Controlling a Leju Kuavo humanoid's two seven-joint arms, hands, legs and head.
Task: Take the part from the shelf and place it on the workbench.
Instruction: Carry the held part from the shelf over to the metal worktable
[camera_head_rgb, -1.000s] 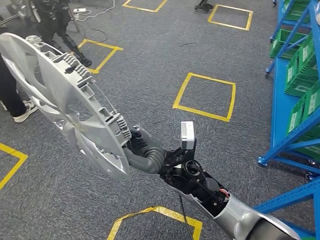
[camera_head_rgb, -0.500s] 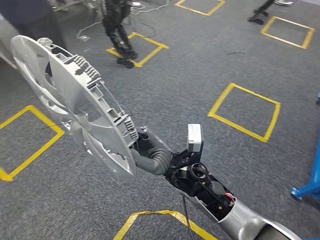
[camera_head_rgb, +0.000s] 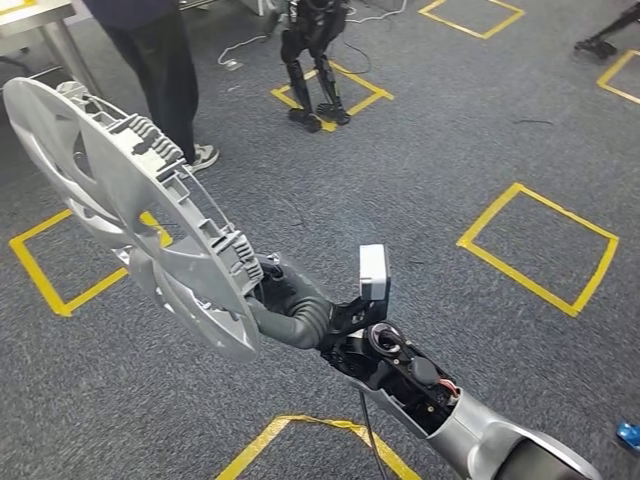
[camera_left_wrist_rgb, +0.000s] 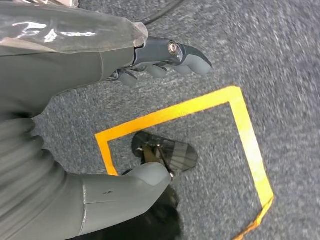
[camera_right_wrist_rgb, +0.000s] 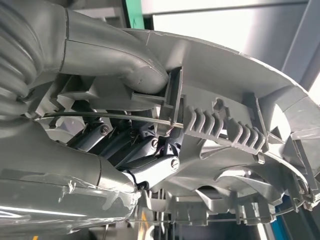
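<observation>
Above open grey carpet, right hand (camera_head_rgb: 281, 290) grips the wheel cover (camera_head_rgb: 128, 205) rim; left hand (camera_left_wrist_rgb: 113, 120) open.

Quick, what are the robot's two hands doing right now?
Left hand: open, holding nothing, fingers apart above the grey carpet.
Right hand: holding the big round silver-grey plastic wheel cover by its rim.

Head view looks down over carpet (camera_head_rgb: 423, 180); wrist views sit close behind hands.
</observation>
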